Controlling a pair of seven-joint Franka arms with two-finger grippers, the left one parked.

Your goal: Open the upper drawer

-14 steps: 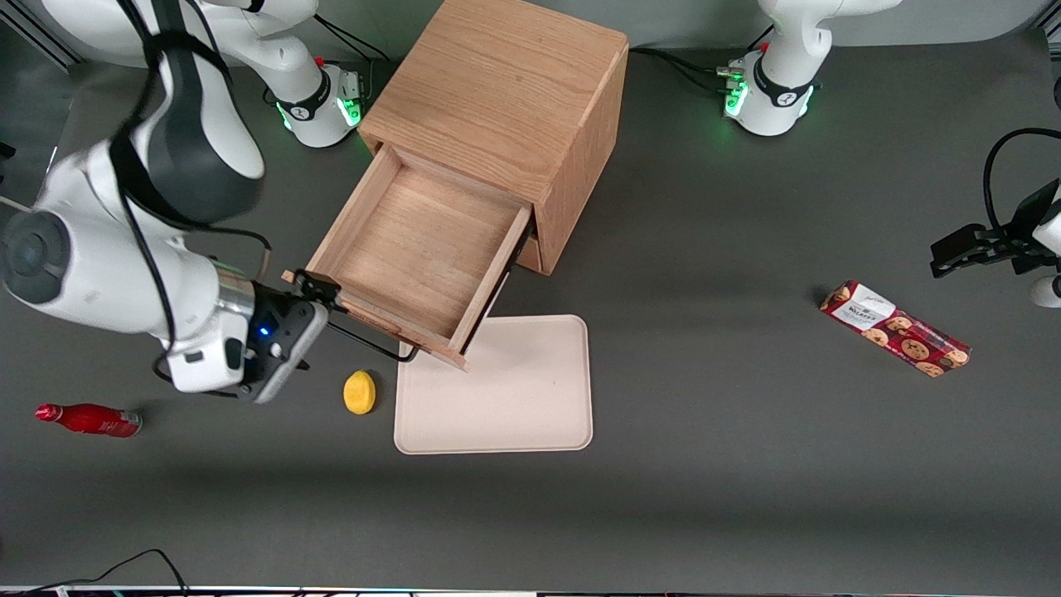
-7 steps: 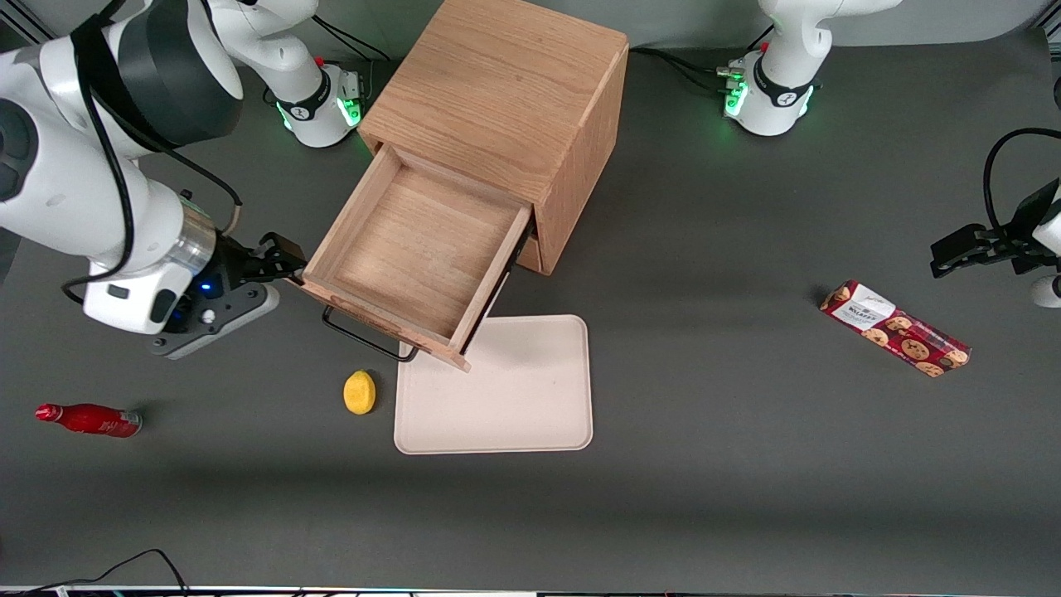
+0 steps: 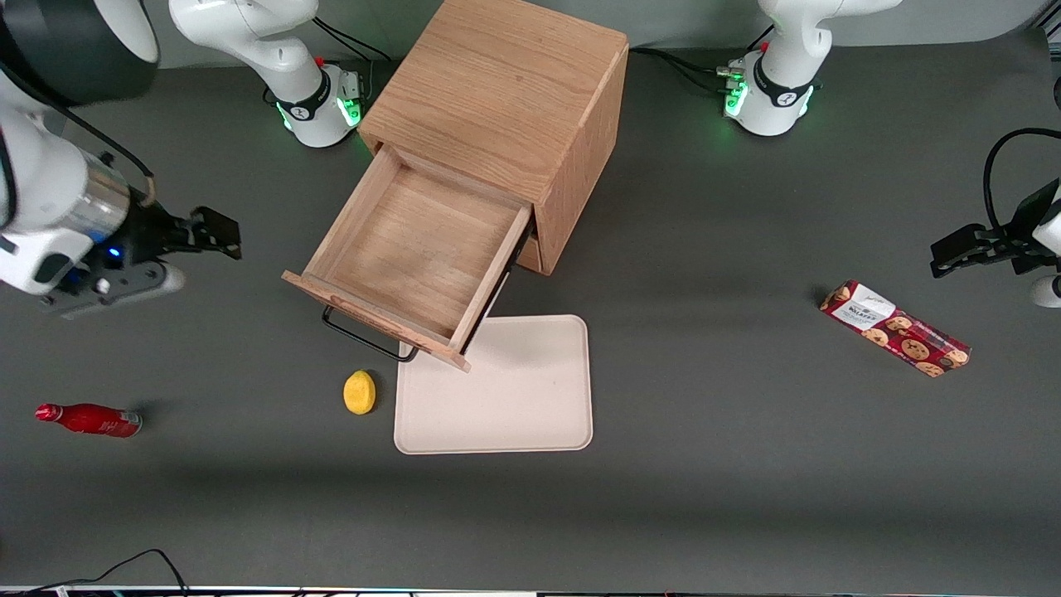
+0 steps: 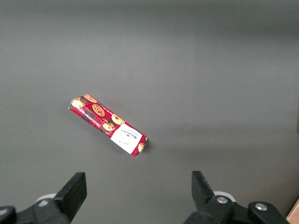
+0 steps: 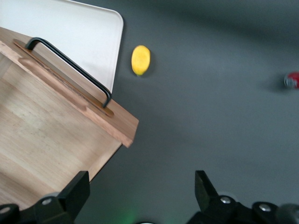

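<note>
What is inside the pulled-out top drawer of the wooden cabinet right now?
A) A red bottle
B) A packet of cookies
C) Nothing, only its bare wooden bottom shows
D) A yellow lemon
C: the upper drawer stands pulled out showing only its wooden bottom, while the lemon, red bottle and cookie packet all lie on the table, and the open gripper holds nothing off to the side.

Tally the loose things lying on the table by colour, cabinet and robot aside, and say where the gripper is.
Red: 2, the bottle and the biscuit packet
Yellow: 1, the lemon
Cream: 1, the tray
Total: 4
The gripper hangs open, apart from the upper drawer.
</note>
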